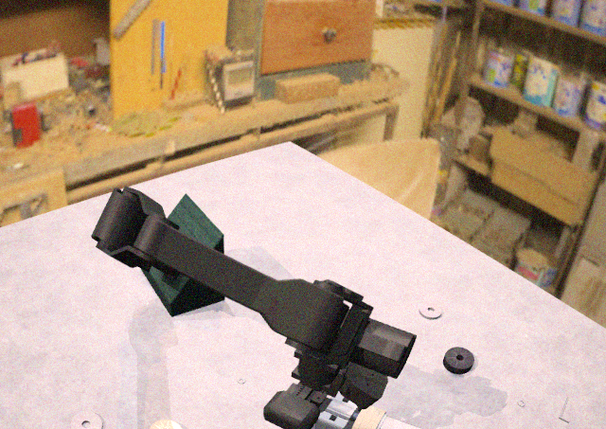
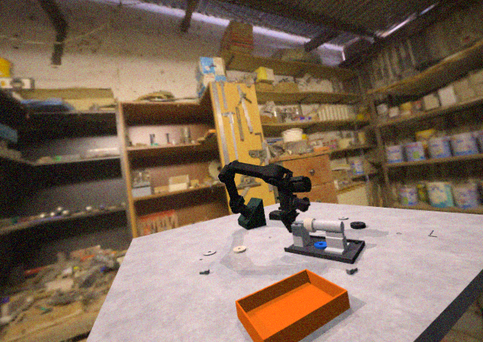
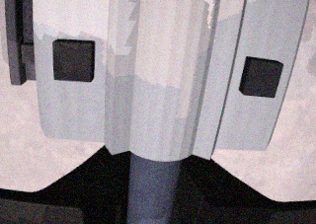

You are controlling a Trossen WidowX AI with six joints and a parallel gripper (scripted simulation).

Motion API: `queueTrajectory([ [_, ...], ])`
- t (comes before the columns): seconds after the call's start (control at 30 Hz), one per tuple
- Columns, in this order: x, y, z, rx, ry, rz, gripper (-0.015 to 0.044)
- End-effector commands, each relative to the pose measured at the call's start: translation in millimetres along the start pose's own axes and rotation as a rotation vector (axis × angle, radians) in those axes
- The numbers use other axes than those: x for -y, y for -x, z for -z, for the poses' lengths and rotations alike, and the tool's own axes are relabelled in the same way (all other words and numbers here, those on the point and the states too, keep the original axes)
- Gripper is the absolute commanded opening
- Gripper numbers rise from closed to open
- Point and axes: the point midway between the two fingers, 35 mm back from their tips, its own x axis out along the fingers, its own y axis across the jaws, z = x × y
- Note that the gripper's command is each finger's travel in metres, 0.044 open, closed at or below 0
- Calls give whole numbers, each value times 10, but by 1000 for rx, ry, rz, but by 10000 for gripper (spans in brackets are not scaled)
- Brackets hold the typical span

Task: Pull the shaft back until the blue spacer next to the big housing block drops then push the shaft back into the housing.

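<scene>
My gripper is shut on the blue-grey shaft, just outside the small pale grey support block. The shaft runs straight into that block; its far end is hidden. The blue spacer lies flat on the dark base plate, off the shaft, beside the big housing block. A cream ring sits up in line with the shaft by the support block. A pale cylinder extends from it over the housing; whether it includes spacers I cannot tell.
An orange tray stands in front of the fixture. A black ring, a thin washer and a cream disc lie around. Small dark pieces lie in front. A green wedge stands behind my arm.
</scene>
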Motion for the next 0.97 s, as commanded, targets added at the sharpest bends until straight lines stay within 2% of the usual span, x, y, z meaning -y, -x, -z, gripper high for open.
queueTrajectory([
  [0.0, -3, 9, -38, 9, -3, -6, 0],
  [0.47, -4, 11, -54, 9, -3, -6, 0],
  [0.93, 2, 75, -21, -2, 2, -2, 368],
])
